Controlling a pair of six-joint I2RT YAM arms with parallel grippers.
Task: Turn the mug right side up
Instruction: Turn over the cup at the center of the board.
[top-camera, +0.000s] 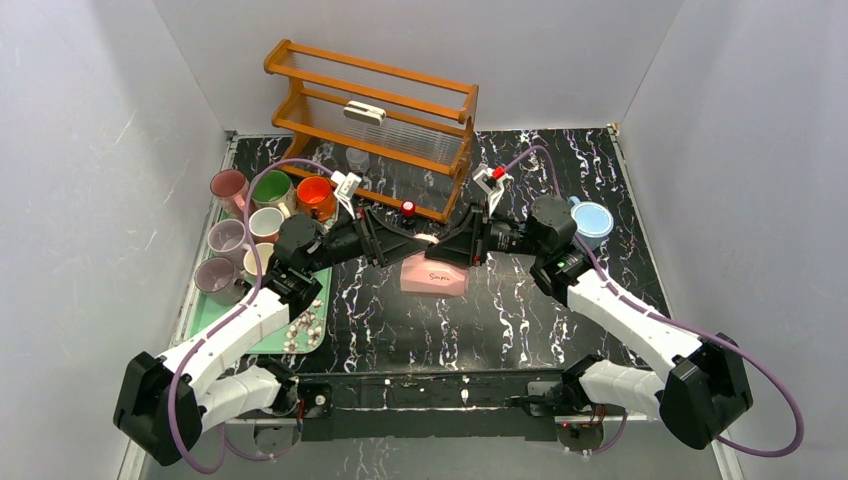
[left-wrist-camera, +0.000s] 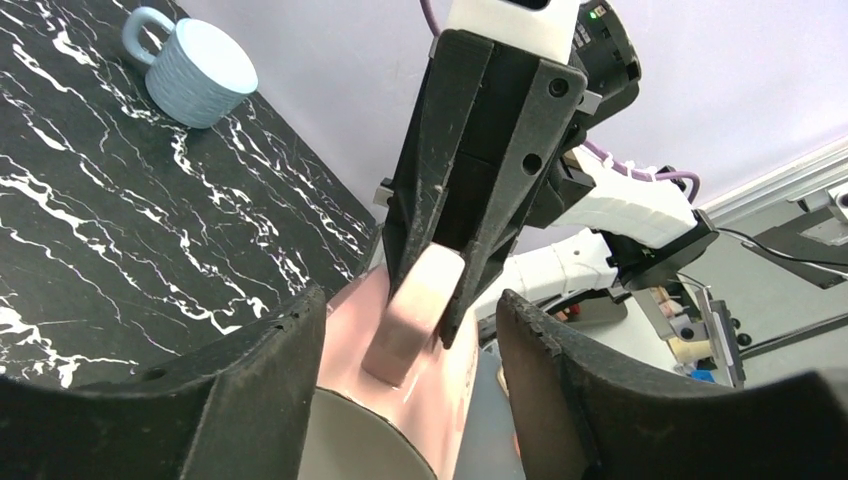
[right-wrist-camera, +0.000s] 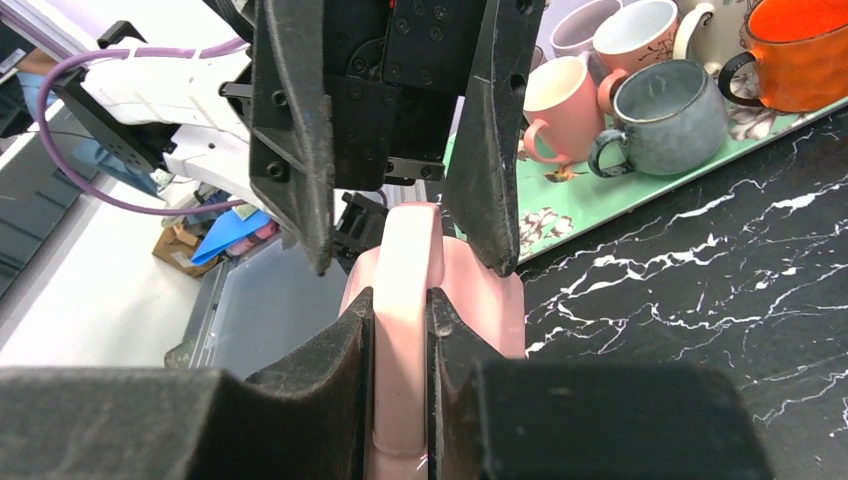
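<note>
At the middle of the black marble table (top-camera: 520, 320), the pink mug (top-camera: 434, 277) hangs in the air with its handle (right-wrist-camera: 405, 250) uppermost. Both arms meet over it, the left reaching in from 8 o'clock and the right from 4 o'clock. The right gripper (right-wrist-camera: 400, 310) is pinched tight on that handle, 1 finger on each flat side. The left gripper (left-wrist-camera: 410, 300) stands roughly half wide, its 2 fingers (left-wrist-camera: 250, 390) straddling the mug's handle from the opposite side. The wrist views show a sliver of gap on each side, so I would not call it a hold. Which end of the mug is the rim I cannot tell for sure.

I judge this to be a 2-handed regrasp in mid-task: the mug is secured by the handle, the second hold on the handle is not yet made, and the turning is not finished. The next move calls for the left fingers to close squarely on the handle. Then 1 arm must rotate the mug and set it on its base. Other mugs crowd the green tray (top-camera: 300, 340) at 9 o'clock and a blue mug (top-camera: 592, 220) sits at 2 o'clock, both well apart from the work.
</note>
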